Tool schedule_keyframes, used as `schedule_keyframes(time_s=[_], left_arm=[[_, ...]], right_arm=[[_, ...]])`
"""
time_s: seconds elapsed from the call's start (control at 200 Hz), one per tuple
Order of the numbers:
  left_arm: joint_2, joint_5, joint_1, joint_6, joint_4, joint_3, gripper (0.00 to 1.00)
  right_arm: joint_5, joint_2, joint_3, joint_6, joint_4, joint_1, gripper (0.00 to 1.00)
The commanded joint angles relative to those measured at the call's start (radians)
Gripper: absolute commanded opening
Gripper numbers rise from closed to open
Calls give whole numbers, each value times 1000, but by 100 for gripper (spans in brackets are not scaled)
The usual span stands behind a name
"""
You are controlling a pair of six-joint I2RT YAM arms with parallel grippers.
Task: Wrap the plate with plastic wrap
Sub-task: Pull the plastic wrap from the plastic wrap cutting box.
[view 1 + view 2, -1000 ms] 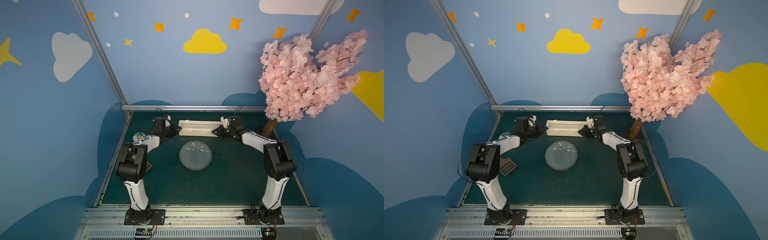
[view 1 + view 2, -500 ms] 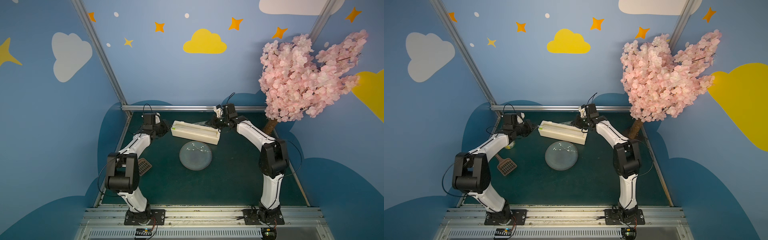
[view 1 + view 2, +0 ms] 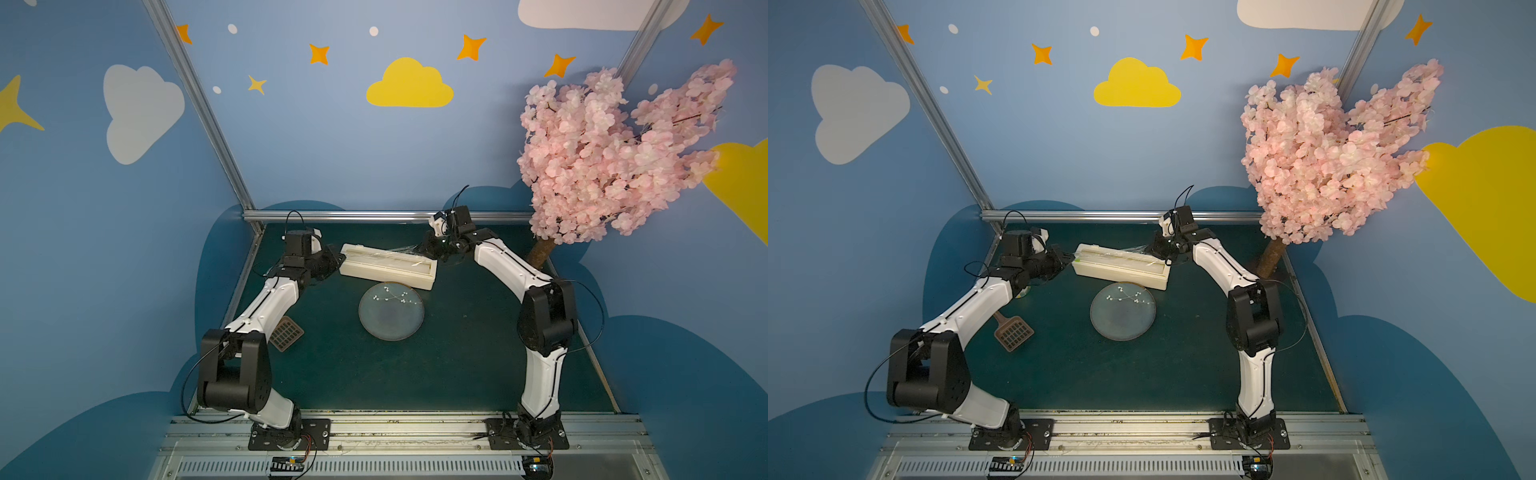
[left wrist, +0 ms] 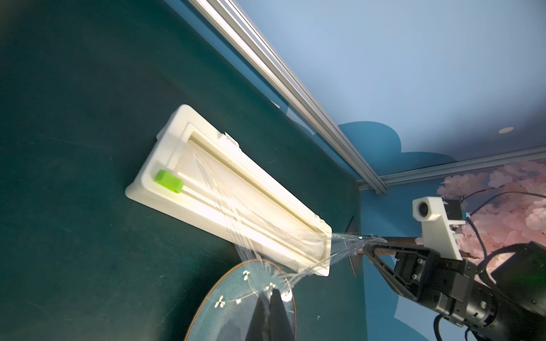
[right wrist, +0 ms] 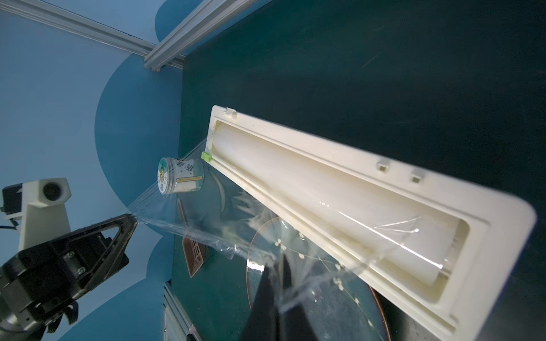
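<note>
The grey-blue plate (image 3: 391, 311) (image 3: 1123, 311) lies flat on the green mat at mid-table. Behind it the cream dispenser box (image 3: 388, 266) (image 4: 224, 189) sits slanted, its right end over the plate's far rim. The plastic wrap (image 5: 192, 233) (image 4: 339, 245) runs out of the box as a taut, crinkled sheet between both grippers. My left gripper (image 3: 338, 257) (image 4: 273, 290) is shut on one corner of the film at the box's left end. At the right end my right gripper (image 3: 424, 249) (image 5: 276, 261) is shut on the other corner.
A small yellow-labelled jar (image 5: 180, 175) and a brown slotted scoop (image 3: 1013, 332) lie on the mat under the left arm. A pink blossom tree (image 3: 615, 153) stands at the back right corner, its trunk (image 3: 540, 251) close to the right arm. A metal rail (image 3: 374, 215) bounds the back.
The dispenser box has swung from lying straight along the back rail to a slant near the plate. The left gripper moved left, the right gripper back and up. Both stay shut.
</note>
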Motion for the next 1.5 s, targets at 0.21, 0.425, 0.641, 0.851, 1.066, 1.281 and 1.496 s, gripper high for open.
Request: schedule_keyframes(time_s=[0.21, 0.425, 0.641, 0.851, 1.066, 1.281, 1.496], left_arm=[[66, 5, -17, 13, 10, 83, 3], [138, 48, -16, 20, 59, 96, 3], [161, 80, -38, 17, 143, 28, 3], [161, 68, -72, 6, 188, -37, 3], [213, 64, -74, -12, 222, -45, 3], [239, 56, -80, -44, 264, -43, 3], [235, 61, -77, -24, 216, -4, 3]], right_arm=[[-34, 44, 157, -67, -72, -58, 0], [-80, -23, -96, 35, 85, -43, 0], [-47, -108, -404, 90, 280, 42, 0], [1, -88, -465, 65, 319, 41, 0], [29, -2, -356, 8, 289, -8, 0], [48, 70, -205, -58, 187, -23, 0], [47, 61, -154, -91, 126, -39, 0]])
